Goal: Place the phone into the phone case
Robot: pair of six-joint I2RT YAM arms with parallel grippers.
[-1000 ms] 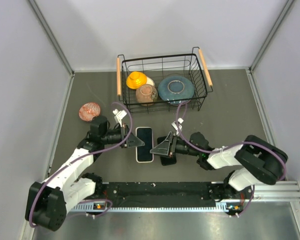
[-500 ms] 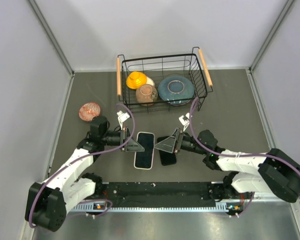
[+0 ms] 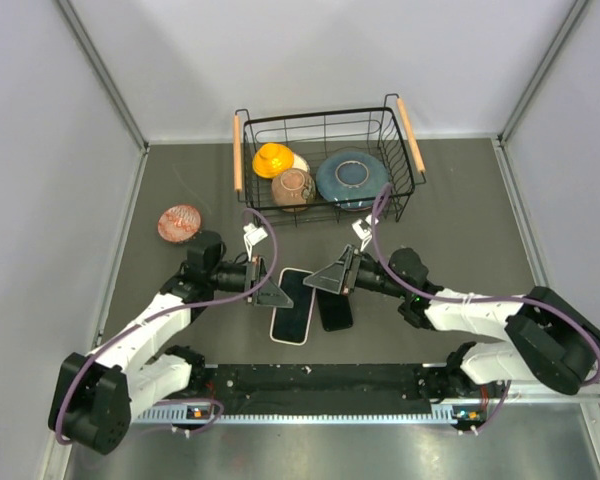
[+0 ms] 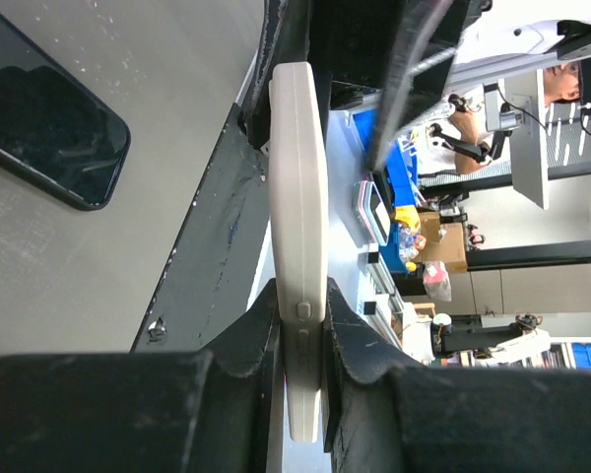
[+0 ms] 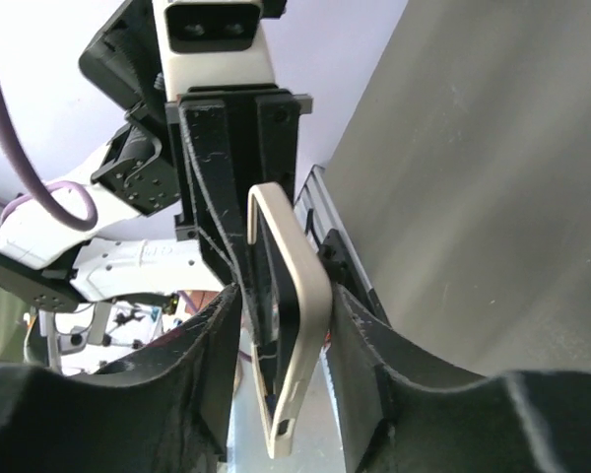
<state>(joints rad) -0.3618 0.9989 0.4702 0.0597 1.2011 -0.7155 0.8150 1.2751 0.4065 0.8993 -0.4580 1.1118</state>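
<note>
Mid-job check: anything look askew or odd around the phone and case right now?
Yes. The phone case is skewed, not parallel to the phone lying flat beside it; the left gripper clamps its edge and the right gripper straddles the other end.

**Colour key, top view.** Your phone case (image 3: pixel 292 322) is cream at the rim and dark inside. Your phone (image 3: pixel 336 312) is glossy black. You see the wire basket (image 3: pixel 315 112) in black, with handles (image 3: pixel 238 152) of pale wood. Note the orange-yellow bowl (image 3: pixel 272 158), the brown bowl (image 3: pixel 293 186) with mottled speckling, and the slate-blue plate (image 3: pixel 351 175) with a darker ring. You find the tabletop (image 3: pixel 460 210) dark grey, the small dish (image 3: pixel 180 222) streaked red-brown and pink, and the walls (image 3: pixel 330 50) pale lilac-grey.
</note>
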